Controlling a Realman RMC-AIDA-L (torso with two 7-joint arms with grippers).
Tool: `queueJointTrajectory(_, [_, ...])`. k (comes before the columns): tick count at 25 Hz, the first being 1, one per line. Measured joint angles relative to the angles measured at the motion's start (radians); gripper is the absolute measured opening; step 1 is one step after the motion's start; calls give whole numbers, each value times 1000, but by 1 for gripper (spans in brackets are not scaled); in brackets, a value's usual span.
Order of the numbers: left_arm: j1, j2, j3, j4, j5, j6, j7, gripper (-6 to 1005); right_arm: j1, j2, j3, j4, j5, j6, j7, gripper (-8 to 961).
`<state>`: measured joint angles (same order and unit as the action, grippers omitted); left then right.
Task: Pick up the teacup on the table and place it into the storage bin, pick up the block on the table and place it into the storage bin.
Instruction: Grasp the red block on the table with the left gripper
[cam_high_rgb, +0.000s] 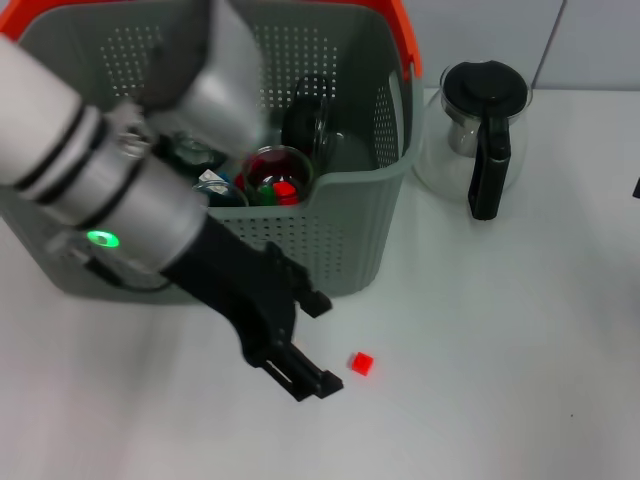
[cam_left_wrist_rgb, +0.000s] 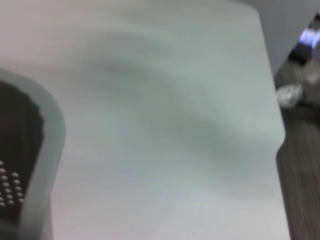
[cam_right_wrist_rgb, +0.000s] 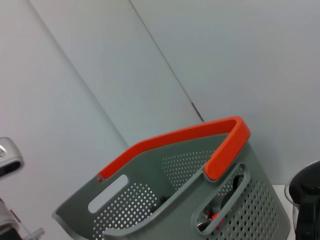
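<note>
Now our left gripper (cam_high_rgb: 297, 340) hangs low over the table (cam_high_rgb: 500, 350), in front of the bin (cam_high_rgb: 360, 225), fingers spread and holding nothing.

Largest first: the grey bin with its orange handle (cam_right_wrist_rgb: 220, 150) stands at the table's far left, and in it we see a glass teacup (cam_high_rgb: 277, 175) with red and green pieces inside. A glass pot (cam_high_rgb: 478, 135) with a black lid stands just right of the bin. Our left arm reaches across the bin's front wall. The small red block (cam_high_rgb: 361, 363) lies on the table just right of the lower fingertip, apart from it, not between the fingers. We cannot see our right gripper.
</note>
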<state>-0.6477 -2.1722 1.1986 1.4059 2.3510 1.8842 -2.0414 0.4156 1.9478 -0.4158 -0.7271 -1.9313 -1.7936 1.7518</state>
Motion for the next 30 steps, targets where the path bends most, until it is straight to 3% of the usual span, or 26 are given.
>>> queueJointTrajectory(6, [-45, 0, 159, -79, 42, -137, -22, 883, 4, 2, -4, 0, 0, 2, -2, 822])
queueJointTrajectory(14, [-67, -5, 350, -95, 97, -296, -78, 879, 8, 2, -4, 0, 0, 5, -1, 821])
queueJointTrajectory(22, [-90, -5, 470, -148, 101, -372, -100, 875, 8, 4, 0, 0, 0, 5, -4, 821])
queueJointTrajectory(30, [-99, -6, 527, -228, 105, -493, -108, 871, 4, 5, 0, 0, 0, 5, -3, 821])
